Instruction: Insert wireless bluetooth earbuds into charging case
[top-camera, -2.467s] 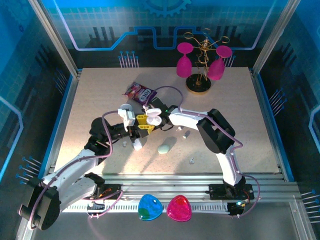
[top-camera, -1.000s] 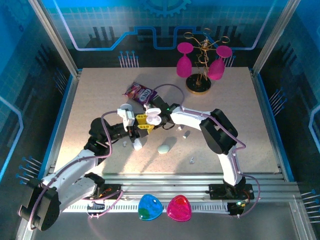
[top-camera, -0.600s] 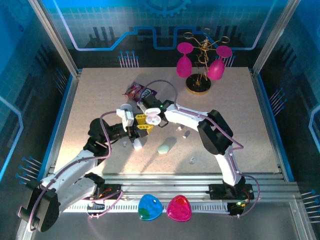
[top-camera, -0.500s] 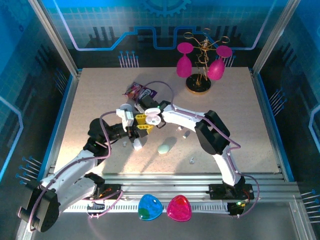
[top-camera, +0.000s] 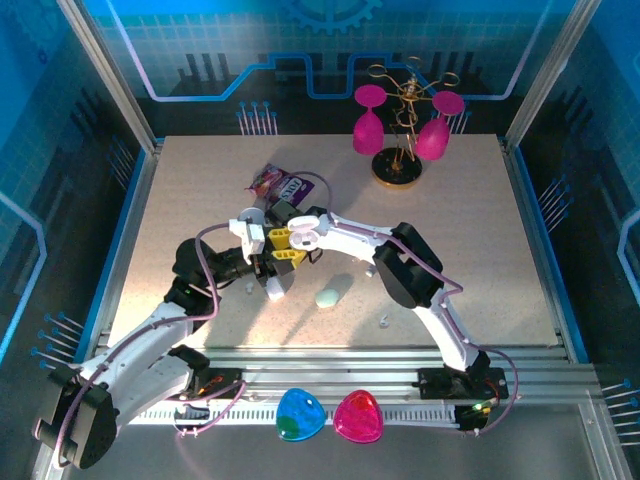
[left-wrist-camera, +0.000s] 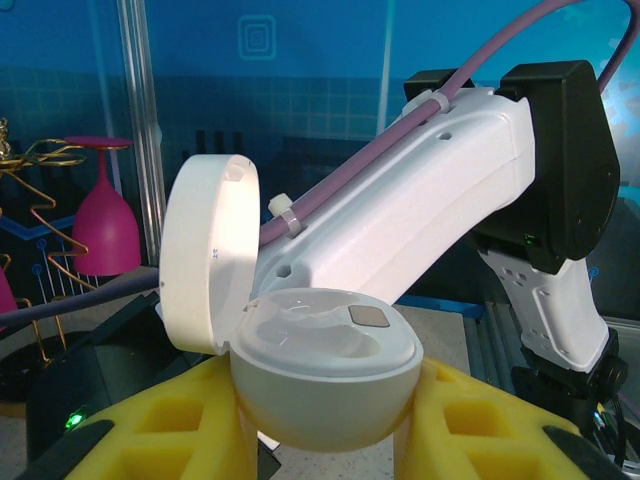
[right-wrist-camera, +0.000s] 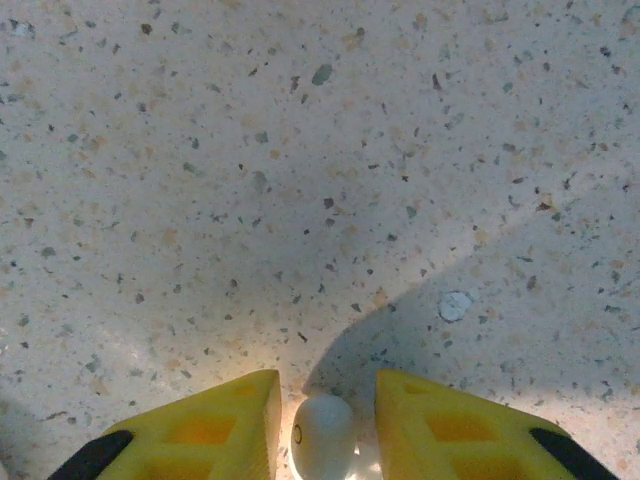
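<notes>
An open white charging case (left-wrist-camera: 325, 375) sits between the yellow fingers (left-wrist-camera: 475, 420) of my left gripper (left-wrist-camera: 325, 405), lid (left-wrist-camera: 205, 255) swung up to the left, wells empty. From above, the case (top-camera: 304, 237) and left gripper (top-camera: 286, 248) are at table centre-left. My right gripper (right-wrist-camera: 327, 382) points down at bare tabletop with a small white earbud (right-wrist-camera: 322, 435) between its yellow fingers; it stands just behind the case (top-camera: 283, 212). Loose earbuds lie on the table (top-camera: 370, 268), (top-camera: 384, 321), (top-camera: 245, 287).
A mint pebble case (top-camera: 328, 297) lies right of the left gripper, a white rounded piece (top-camera: 273, 288) just under it. A purple snack packet (top-camera: 278, 183) is behind the grippers. Pink glasses hang on a gold rack (top-camera: 400, 130) at the back. Blue (top-camera: 299, 415) and pink (top-camera: 358, 417) pieces lie on the front rail.
The right arm has turned its wrist a little, staying in about the same place near the case. The left gripper has kept the open case almost still.
</notes>
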